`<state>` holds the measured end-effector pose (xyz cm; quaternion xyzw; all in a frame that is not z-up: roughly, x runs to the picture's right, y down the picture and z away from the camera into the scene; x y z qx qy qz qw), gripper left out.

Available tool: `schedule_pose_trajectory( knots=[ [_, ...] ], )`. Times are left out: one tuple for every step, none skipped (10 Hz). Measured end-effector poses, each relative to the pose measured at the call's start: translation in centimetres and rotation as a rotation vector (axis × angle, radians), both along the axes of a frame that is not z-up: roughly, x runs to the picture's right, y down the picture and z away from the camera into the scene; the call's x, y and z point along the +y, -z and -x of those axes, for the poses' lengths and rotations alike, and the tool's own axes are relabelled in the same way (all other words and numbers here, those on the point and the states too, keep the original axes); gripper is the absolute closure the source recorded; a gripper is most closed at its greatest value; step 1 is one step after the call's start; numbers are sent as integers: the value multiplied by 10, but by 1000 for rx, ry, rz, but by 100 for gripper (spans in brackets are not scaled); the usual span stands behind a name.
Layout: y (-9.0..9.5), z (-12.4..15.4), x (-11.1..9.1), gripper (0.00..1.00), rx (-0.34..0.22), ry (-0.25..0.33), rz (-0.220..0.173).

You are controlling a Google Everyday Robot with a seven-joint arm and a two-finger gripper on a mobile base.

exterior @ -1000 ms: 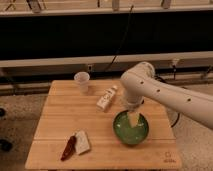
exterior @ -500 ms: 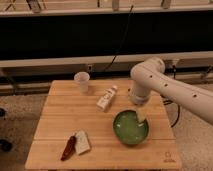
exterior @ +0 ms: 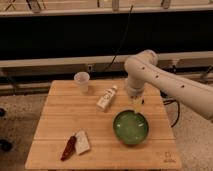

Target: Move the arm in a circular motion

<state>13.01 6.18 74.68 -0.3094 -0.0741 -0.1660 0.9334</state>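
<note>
Nearest the viewer, at the lower left of the desk (exterior: 55, 135), lies a red chili pepper (exterior: 68, 148) touching a small white packet (exterior: 82, 142). Right of centre sits a green bowl (exterior: 130, 127), apparently empty. Just above its far rim hangs the gripper (exterior: 137, 104), a yellowish tip pointing down; it appears clear of the bowl and holds nothing visible. Whether the fingers are spread or pressed together cannot be told.

Further back, a white bottle (exterior: 106, 98) lies on its side at mid-desk, and a white paper cup (exterior: 81, 81) stands upright toward the upper left.

The arm (exterior: 165, 86) enters from the right edge, elbows at upper centre-right, and drops to the gripper.

Judgement: the circular sweep is under way, with the tip at the far side of the bowl. The next move calls for carrying the arc onward at constant height, clear of bottle and bowl rim.
</note>
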Motion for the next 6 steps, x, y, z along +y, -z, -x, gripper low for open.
schedule_pose_trajectory(
  knots=[
    [-3, 7, -5, 20, -10, 15, -4],
    [-5, 10, -8, 20, -18, 25, -6],
    [-7, 13, -12, 20, -25, 34, -8],
    [-8, 17, -13, 20, -30, 42, -8],
    [-4, 27, -10, 20, -40, 54, -7],
    [-3, 40, -8, 20, -53, 61, -12]
  ],
)
